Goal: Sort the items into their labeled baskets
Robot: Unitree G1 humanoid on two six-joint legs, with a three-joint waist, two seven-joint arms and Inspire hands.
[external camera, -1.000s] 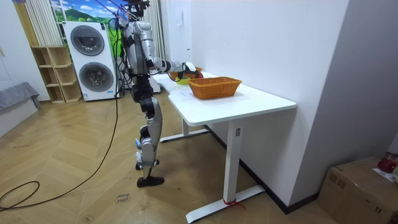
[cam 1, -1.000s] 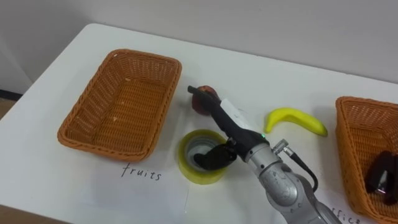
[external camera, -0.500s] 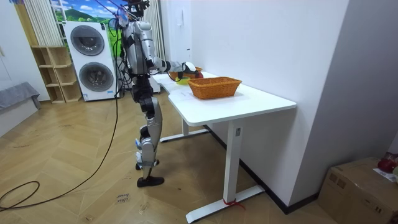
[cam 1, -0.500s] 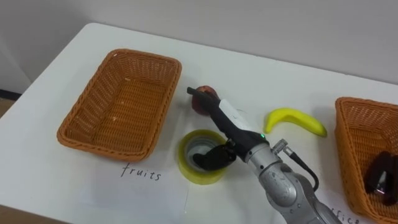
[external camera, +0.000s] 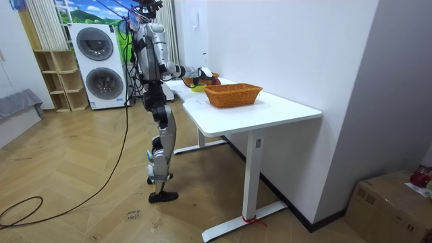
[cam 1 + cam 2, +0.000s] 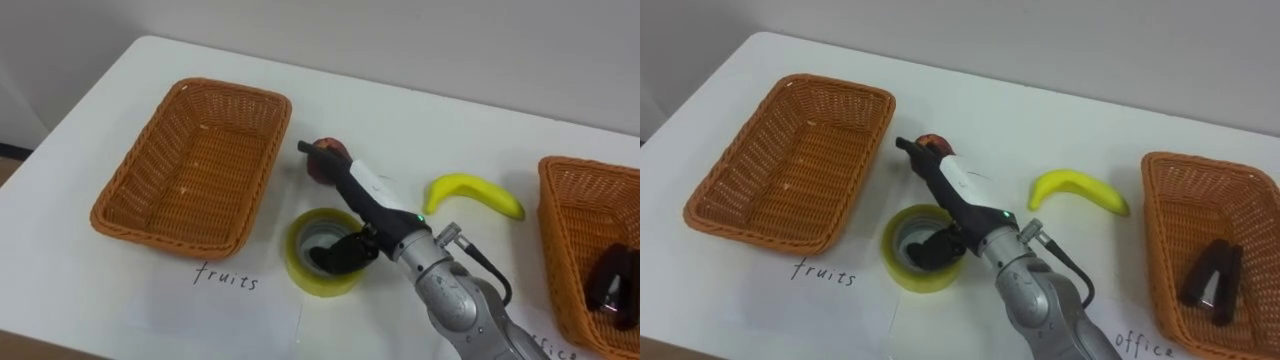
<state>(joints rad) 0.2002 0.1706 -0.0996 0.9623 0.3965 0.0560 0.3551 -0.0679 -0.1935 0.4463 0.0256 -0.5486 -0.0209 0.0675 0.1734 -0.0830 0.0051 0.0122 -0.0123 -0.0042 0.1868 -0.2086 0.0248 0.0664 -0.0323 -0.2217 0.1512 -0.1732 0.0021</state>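
Left eye view: "fruits" label (image 6: 228, 277) below left basket (image 6: 235, 92)

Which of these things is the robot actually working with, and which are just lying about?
Part of the job: fruit basket, office basket, tape roll, apple, banana, stapler.

Just lying about: washers, shelf, cardboard box.
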